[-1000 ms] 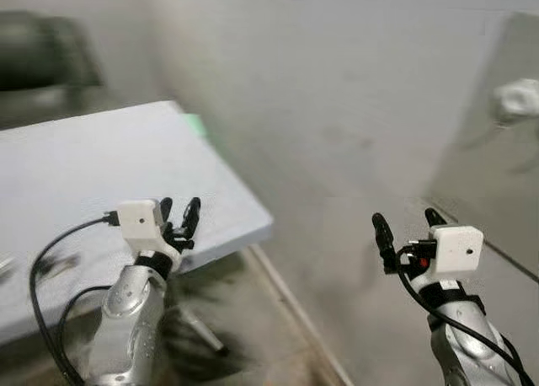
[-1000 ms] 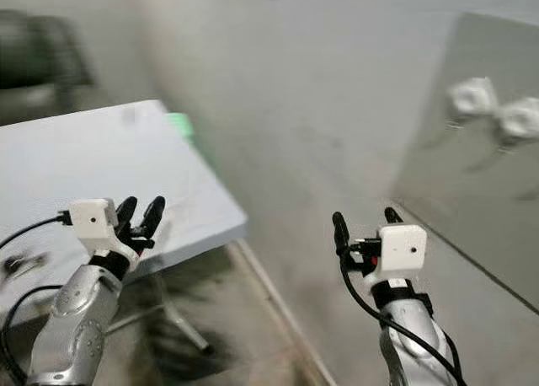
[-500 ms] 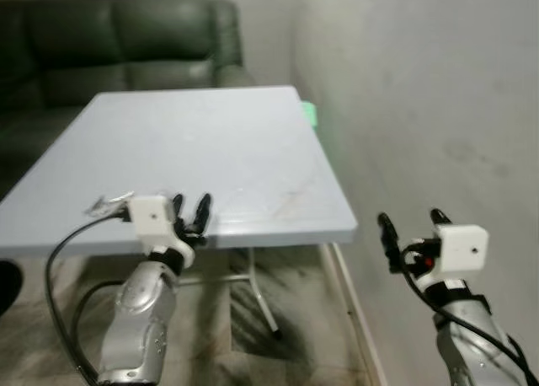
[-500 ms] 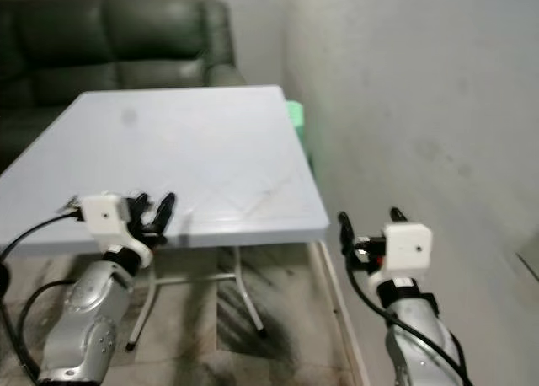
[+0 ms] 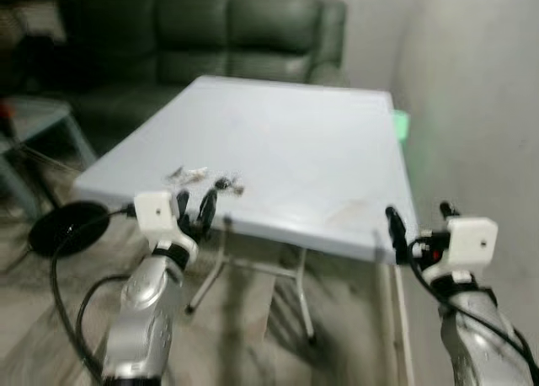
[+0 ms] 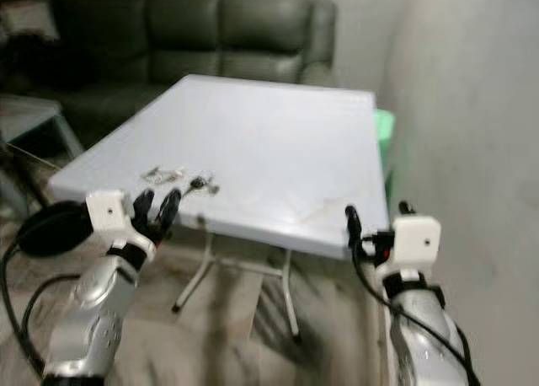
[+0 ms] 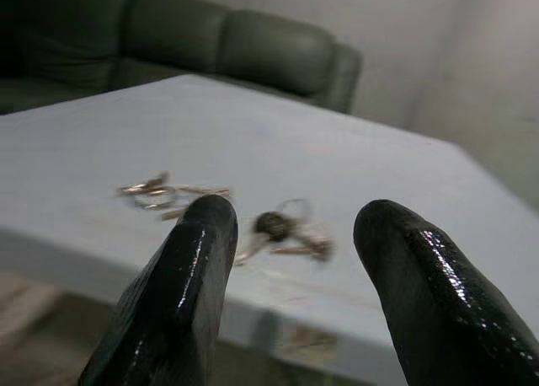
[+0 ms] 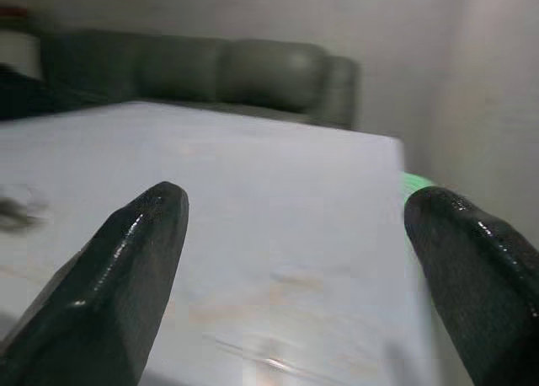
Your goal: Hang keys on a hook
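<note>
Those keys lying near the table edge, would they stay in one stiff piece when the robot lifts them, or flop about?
Probably flop: the keys look like several thin metal pieces splayed loosely on the table, so they would likely dangle and swing. Lying flat on a smooth top, they may slide when nudged. The open left gripper sits just short of them.

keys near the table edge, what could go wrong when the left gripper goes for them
The keys lie close to the near edge of the table, so a push from the open left gripper might knock them off. There are two bunches, the other just beside, so it could catch the wrong one. The views are blurred, so aim may be off.
</note>
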`<state>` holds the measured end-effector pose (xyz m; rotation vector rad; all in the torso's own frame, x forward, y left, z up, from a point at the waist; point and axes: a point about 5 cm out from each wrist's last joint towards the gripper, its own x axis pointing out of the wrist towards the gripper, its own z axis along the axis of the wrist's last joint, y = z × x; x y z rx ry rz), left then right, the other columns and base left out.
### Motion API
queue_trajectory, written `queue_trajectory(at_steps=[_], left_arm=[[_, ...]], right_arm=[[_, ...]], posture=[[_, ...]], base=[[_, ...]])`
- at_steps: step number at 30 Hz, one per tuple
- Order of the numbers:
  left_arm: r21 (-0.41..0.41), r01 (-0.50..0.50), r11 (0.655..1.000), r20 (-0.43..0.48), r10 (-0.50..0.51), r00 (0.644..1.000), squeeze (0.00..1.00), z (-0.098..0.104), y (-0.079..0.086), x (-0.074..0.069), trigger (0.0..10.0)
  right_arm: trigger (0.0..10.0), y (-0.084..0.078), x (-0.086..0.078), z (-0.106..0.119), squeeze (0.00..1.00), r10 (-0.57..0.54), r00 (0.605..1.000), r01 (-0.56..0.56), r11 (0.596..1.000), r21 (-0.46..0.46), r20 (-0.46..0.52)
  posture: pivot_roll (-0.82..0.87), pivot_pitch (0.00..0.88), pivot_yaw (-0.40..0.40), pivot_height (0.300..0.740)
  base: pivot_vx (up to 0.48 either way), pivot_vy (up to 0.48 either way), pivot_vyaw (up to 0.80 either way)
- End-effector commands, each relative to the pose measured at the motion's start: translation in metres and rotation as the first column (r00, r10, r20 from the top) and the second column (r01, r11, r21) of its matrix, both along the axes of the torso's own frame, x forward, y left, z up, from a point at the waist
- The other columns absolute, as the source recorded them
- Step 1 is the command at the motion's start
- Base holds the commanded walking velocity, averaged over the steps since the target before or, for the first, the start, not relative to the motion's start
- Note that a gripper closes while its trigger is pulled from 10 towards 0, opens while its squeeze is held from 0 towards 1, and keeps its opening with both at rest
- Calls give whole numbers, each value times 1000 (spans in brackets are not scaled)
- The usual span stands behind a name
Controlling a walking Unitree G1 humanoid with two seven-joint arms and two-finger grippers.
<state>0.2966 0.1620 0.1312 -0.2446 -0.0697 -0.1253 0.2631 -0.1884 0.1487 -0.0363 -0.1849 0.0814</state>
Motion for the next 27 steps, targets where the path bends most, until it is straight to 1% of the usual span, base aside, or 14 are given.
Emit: queue_trajectory(at_steps=[1,3,5,17,27], left_arm=[[-7,24,1000,2,-24,1000,0,2,-7,2,10000],[-13,20,1000,4,-20,1000,0,3,-6,3,10000],[-21,18,1000,8,-18,1000,0,4,-5,5,10000],[-28,25,999,19,-24,1000,0,6,-5,7,10000],[-33,29,999,22,-29,999,0,6,-5,6,10000]], right_arm=[[10000,-9,-1,-4,0,-29,999,28,1000,-3,-22],[10000,-9,-1,-4,0,-30,999,30,1000,-1,-22],[10000,-8,-1,-4,0,-26,999,26,1000,3,-21],[10000,-6,0,-4,0,-13,1000,13,1000,18,-17],[10000,-5,-2,-5,0,-5,1000,5,1000,18,-20]], posture=[[-34,0,-29,740],[-34,0,-29,740],[-32,0,-29,740],[-31,0,-27,740],[-32,0,-30,740]], base=[[0,0,0],[0,0,0],[0,360,0],[0,446,0],[0,458,0]])
